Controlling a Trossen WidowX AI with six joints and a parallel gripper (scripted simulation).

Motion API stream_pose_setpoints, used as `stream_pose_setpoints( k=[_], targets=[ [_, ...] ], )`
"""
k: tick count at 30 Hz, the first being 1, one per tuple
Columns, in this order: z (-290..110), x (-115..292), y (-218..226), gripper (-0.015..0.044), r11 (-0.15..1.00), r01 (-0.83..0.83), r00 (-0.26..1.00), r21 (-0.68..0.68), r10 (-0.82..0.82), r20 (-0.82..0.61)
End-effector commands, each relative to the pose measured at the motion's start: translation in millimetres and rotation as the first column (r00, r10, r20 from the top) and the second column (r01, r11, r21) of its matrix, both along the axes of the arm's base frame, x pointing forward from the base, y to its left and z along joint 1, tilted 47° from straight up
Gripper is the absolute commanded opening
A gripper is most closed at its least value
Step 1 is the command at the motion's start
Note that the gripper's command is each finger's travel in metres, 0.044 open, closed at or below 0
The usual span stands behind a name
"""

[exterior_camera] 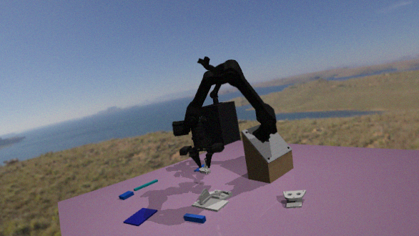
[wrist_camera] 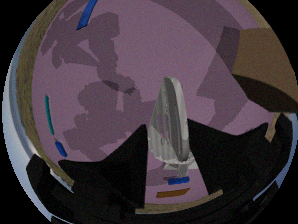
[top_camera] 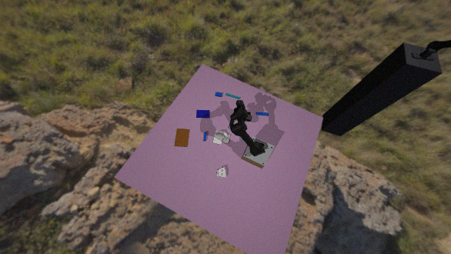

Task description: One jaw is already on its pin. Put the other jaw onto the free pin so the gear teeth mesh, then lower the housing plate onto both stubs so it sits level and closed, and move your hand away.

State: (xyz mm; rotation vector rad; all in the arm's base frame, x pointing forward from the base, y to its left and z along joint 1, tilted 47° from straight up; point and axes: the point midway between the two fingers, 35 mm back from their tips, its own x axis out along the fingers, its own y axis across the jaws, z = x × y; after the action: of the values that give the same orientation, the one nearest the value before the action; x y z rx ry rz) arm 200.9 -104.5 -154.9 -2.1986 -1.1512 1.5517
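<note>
My gripper (exterior_camera: 204,166) (wrist_camera: 164,125) is shut on a light grey jaw (exterior_camera: 204,171) (wrist_camera: 173,112), held in the air off to the side of the base, not touching it. In the wrist view the jaw points up the picture, with a ribbed lower edge between the dark fingers. The pale grey base (top_camera: 218,141) (exterior_camera: 217,204) lies on the pink table, with a raised grey piece (exterior_camera: 204,196) on it; its pins and the seated jaw are too small to tell apart. The housing plate (top_camera: 221,172) (exterior_camera: 294,195), pale with two round holes, stands apart from the base.
Blue blocks (top_camera: 205,136) (exterior_camera: 194,218) (top_camera: 262,114) (top_camera: 218,94), a teal bar (top_camera: 232,95) (exterior_camera: 146,184) (wrist_camera: 49,115), a dark blue slab (top_camera: 203,114) (exterior_camera: 140,217) and a brown slab (top_camera: 182,138) lie about. The arm's box mount (exterior_camera: 280,167) (wrist_camera: 272,55) and a black pillar (top_camera: 365,88) stand nearby.
</note>
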Motion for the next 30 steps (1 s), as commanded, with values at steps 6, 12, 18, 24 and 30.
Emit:
stream_pose_setpoints(
  k=[6,12,18,24,30],
  targets=[
    [7.1,2.3,6.9,0.0134,0.990,-0.137,0.981,-0.031,0.140,0.131],
    [11.2,4.5,10.0,0.0134,0.973,-0.221,0.950,-0.065,0.229,0.214],
    [15.2,6.7,13.1,0.0134,0.948,-0.299,0.902,-0.105,0.317,0.292],
    [19.3,8.7,16.4,0.0134,0.916,-0.371,0.841,-0.152,0.401,0.363],
    [23.3,10.7,19.7,0.0134,0.877,-0.436,0.766,-0.204,0.480,0.427]
  ],
)
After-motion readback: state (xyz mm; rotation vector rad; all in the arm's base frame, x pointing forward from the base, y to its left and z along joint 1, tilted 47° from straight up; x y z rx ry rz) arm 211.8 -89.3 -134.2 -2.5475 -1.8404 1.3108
